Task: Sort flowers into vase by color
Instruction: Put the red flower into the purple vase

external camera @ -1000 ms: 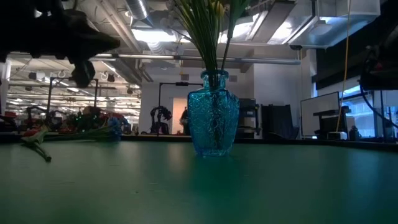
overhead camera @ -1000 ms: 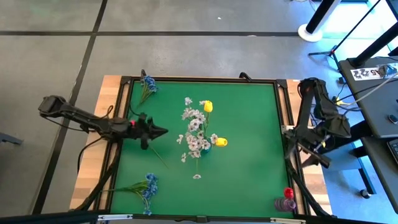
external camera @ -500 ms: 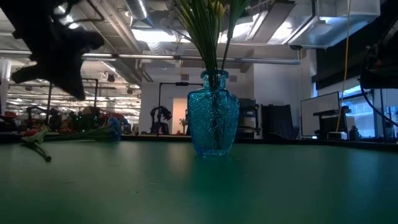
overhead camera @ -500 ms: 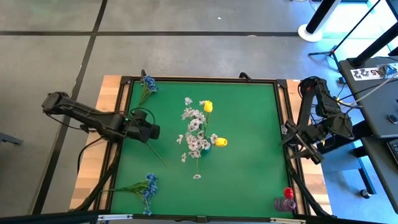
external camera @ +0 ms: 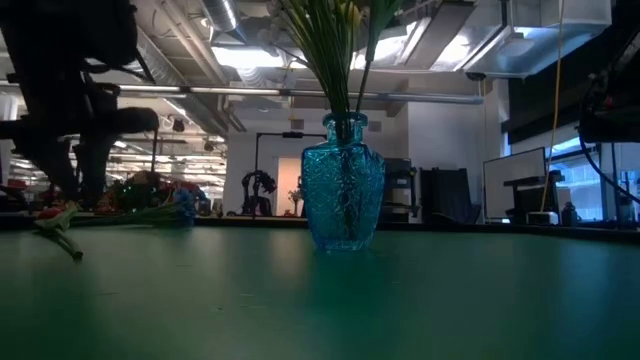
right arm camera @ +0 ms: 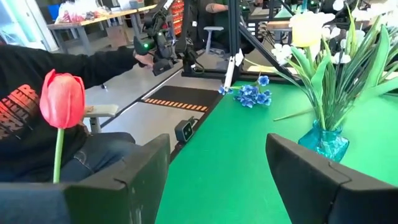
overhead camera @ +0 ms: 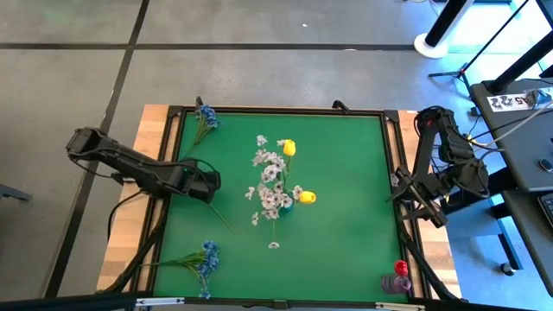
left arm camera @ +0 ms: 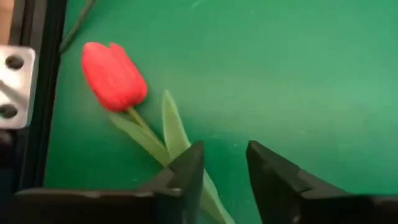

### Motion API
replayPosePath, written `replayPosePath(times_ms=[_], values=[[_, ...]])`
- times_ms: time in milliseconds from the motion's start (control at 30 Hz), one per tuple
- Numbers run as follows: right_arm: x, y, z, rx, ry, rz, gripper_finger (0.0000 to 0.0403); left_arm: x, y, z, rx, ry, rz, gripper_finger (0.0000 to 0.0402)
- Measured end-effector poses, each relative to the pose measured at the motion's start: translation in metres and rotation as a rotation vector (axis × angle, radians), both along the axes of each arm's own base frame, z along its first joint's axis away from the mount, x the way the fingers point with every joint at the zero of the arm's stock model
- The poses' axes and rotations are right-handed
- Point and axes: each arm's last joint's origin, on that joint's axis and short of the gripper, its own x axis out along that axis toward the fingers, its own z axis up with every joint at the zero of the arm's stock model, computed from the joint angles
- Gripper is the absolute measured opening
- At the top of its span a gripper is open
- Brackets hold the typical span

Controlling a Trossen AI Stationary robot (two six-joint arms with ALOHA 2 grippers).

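Smooth green mat [left arm camera: 298, 68], glossy red tulip bud [left arm camera: 113, 76], faceted blue glass vase [external camera: 342, 182]

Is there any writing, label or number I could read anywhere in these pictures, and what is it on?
White tag on the dark desk right of the table: large dark digits, turned away and not clearly readable.
Person's dark sleeve in the right wrist view: orange lettering, cut off and unreadable.
Nothing else bears readable text.
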Motion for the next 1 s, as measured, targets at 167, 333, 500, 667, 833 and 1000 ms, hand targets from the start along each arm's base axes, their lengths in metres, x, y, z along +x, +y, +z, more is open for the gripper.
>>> replayPosePath(times_ms=[167, 333, 500, 667, 833, 1000], values=[[0.0, 0.002, 0.0, 0.017, 0.02, 0.01, 0.0266, 0.007, 0.0, -0.01, 0.018, 0.017, 0.077, 0.0152], [0.001, 0.007, 0.0, 0.021, 0.026, 0.029, 0.0266, 0.01, -0.003, -0.024, -0.022, 0.109, 0.134, 0.0141], [0.001, 0.008, 0.0, 0.026, 0.034, 0.032, 0.0266, 0.015, -0.005, -0.01, -0.043, 0.176, 0.141, 0.0115], [0.001, 0.007, -0.002, 0.015, 0.044, 0.032, 0.0266, 0.019, -0.008, 0.007, -0.054, 0.175, 0.227, 0.0102], [0.001, 0.007, -0.004, 0.018, 0.069, 0.027, 0.0266, 0.009, -0.005, -0.018, -0.074, 0.121, 0.356, 0.0113], [0.0, 0.009, -0.005, 0.041, 0.11, 0.067, 0.0266, -0.004, -0.001, -0.046, -0.035, 0.03, 0.416, 0.0134]])
